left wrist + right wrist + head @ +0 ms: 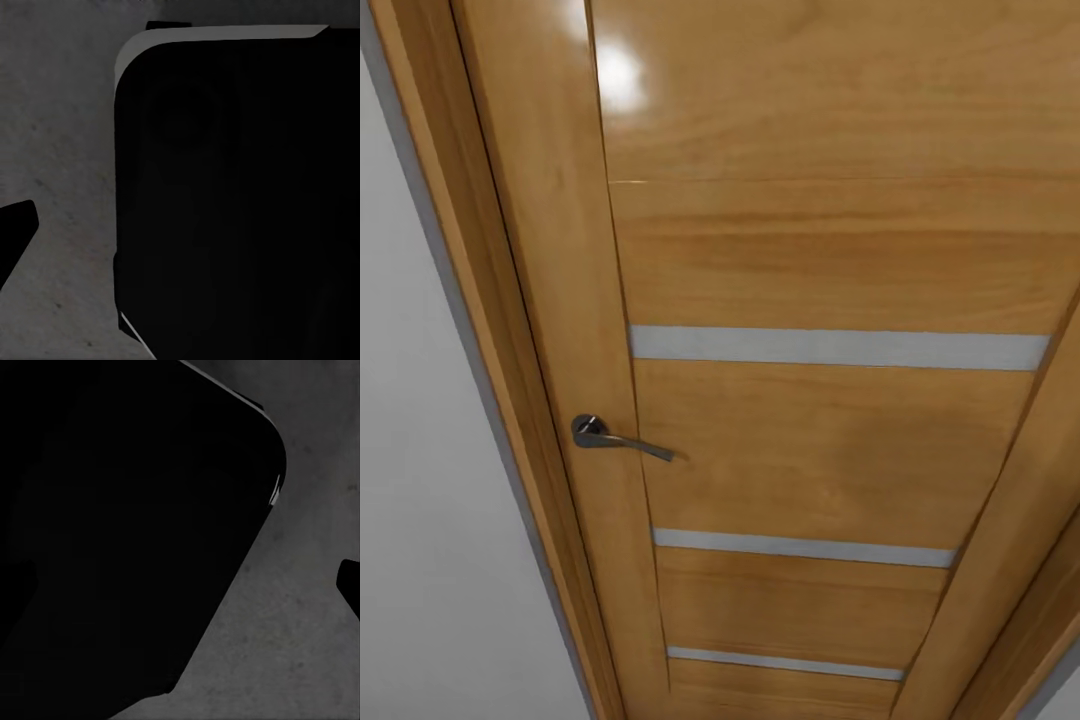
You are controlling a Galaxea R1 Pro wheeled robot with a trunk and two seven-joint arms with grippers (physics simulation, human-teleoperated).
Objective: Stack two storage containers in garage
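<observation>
The head camera faces the closed orange-brown door beside its lever handle, apparently standing still, while both wrist cameras look down at grey concrete floor past the robot's dark base, and neither tool's grip state can be told.

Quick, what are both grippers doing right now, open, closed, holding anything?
Left gripper: cannot be told; one dark finger tip shows over concrete floor.
Right gripper: cannot be told.

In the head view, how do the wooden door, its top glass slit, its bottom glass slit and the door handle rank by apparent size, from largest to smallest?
1. Wooden door, by far the largest.
2. Top glass slit.
3. Bottom glass slit; it looks shorter and thinner, but the tilted view may cause this.
4. Door handle, the smallest.
</observation>
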